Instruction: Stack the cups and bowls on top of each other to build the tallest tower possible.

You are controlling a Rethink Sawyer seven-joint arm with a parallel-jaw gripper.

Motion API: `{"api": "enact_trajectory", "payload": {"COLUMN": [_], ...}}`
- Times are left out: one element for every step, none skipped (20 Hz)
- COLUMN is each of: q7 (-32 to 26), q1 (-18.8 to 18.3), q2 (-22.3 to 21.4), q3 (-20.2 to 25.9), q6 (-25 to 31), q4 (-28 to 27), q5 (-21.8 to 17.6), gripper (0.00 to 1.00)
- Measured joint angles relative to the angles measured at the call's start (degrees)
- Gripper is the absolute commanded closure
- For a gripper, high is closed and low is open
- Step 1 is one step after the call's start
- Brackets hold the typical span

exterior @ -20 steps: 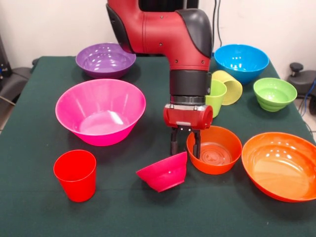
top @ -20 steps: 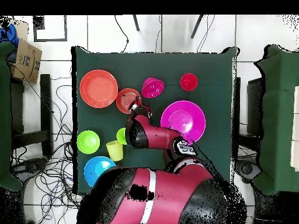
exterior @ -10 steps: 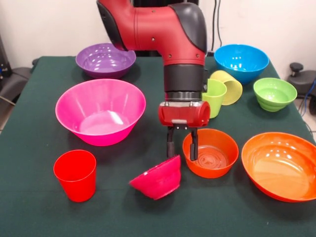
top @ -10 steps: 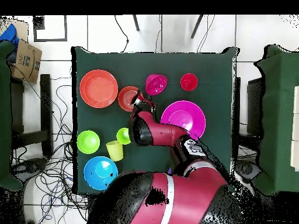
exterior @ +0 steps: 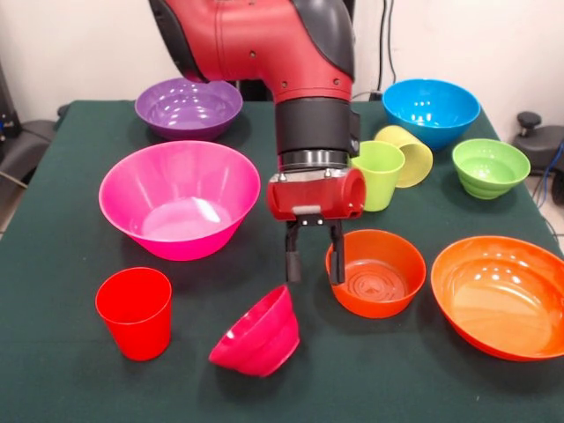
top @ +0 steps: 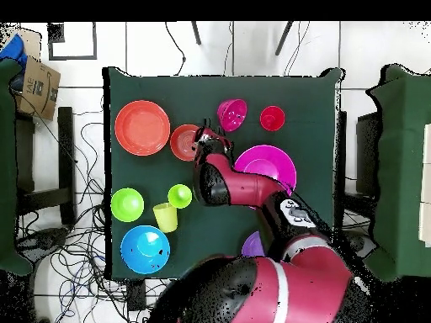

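We see a table (exterior: 53, 370) w/ a dark green cloth, set against a pale wall; from above the floor is white tile w/ loose cables, a cardboard box (top: 37, 84) at one corner and green-covered furniture on either side.

Count: 3 cups, 7 bowls, none stacked. Cups: red cup (exterior: 135, 313) upright near the front edge, lime cup (exterior: 377, 174) upright, yellow cup (exterior: 407, 154) on its side just beside the lime one, touching it as far as we can tell. Bowls: big pink bowl (exterior: 179, 197), big orange bowl (exterior: 500, 295), purple bowl (exterior: 188, 107) and blue bowl (exterior: 431, 112) at the far side, small green ribbed bowl (exterior: 490, 166), small orange bowl (exterior: 379, 270), small magenta bowl (exterior: 256, 334).

The magenta bowl is tipped on its side, mouth toward the red cup, lying betw. the red cup and small orange bowl, apart from both.

Gripper (exterior: 312, 256) hangs above the cloth, just beside the small orange bowl's rim and above the magenta bowl. Fingers are spread w/ a clear gap, holding nothing.
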Motion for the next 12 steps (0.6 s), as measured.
{"api": "enact_trajectory", "payload": {"q7": [0.0, 0.0, 0.0, 0.0, 0.0, 0.0, 0.0, 0.0, 0.0, 0.0, 0.0, 0.0], "q1": [-0.65, -1.05, -1.57, -2.21, -2.61, -2.85, -3.09, -3.26, -3.34, -3.57, -3.72, -3.84], "q2": [-0.06, -0.05, -0.01, 0.09, 0.21, 0.31, 0.41, 0.47, 0.48, 0.49, 0.49, 0.49], "q3": [0.54, 0.89, 1.4, 2.13, 2.62, 2.95, 3.27, 3.51, 3.62, 3.94, 4.16, 4.32], "q6": [0.0, -0.05, -0.04, -0.05, -0.05, -0.04, -0.04, -0.04, -0.04, -0.04, -0.04, -0.04], "q4": [-0.01, 0.0, 0.0, 0.0, -0.01, 0.0, 0.0, 0.01, 0.01, 0.0, 0.0, 0.0], "q5": [-0.31, -0.51, -0.74, -0.96, -1.07, -1.07, -1.07, -1.08, -1.08, -1.07, -1.07, -1.08], "gripper": [0.0, 0.0, 0.0, 0.0, 0.0, 0.0, 0.0, 0.0, 0.0, 0.0, 0.0, 0.0]}}
